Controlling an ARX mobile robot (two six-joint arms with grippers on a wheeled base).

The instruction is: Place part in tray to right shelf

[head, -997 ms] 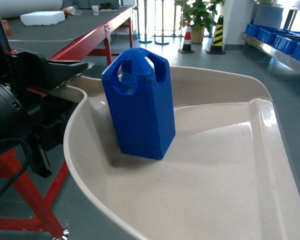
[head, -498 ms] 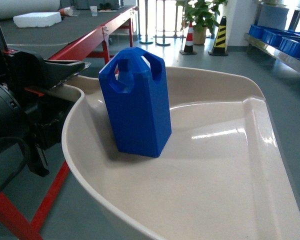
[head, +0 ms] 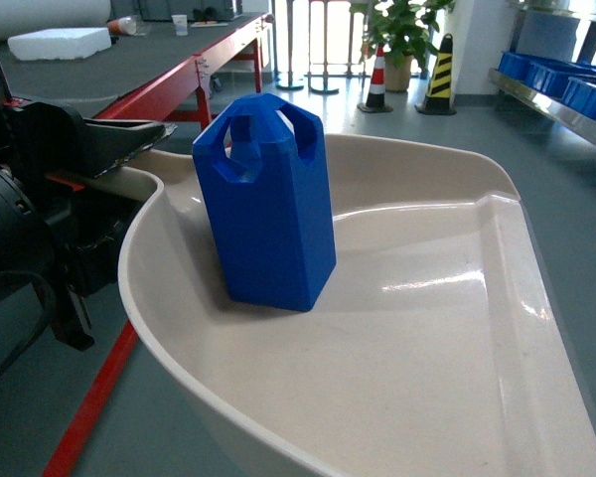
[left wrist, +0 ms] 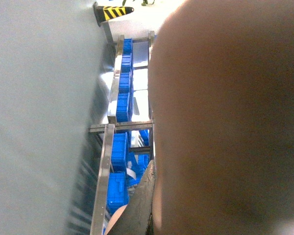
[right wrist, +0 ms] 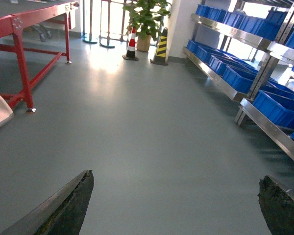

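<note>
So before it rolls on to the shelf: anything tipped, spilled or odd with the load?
Nothing stands out. The blue part stands upright in the tray, near its rear-left rim, with nothing spilled around it.

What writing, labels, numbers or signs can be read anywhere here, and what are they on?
None: no readable text shows in any view.
The blue part: plain, no label.
The beige tray: plain, no marking.
The blue crates on the right shelf: no tags legible.
The striped post and cone: warning stripes only, no words.
</note>
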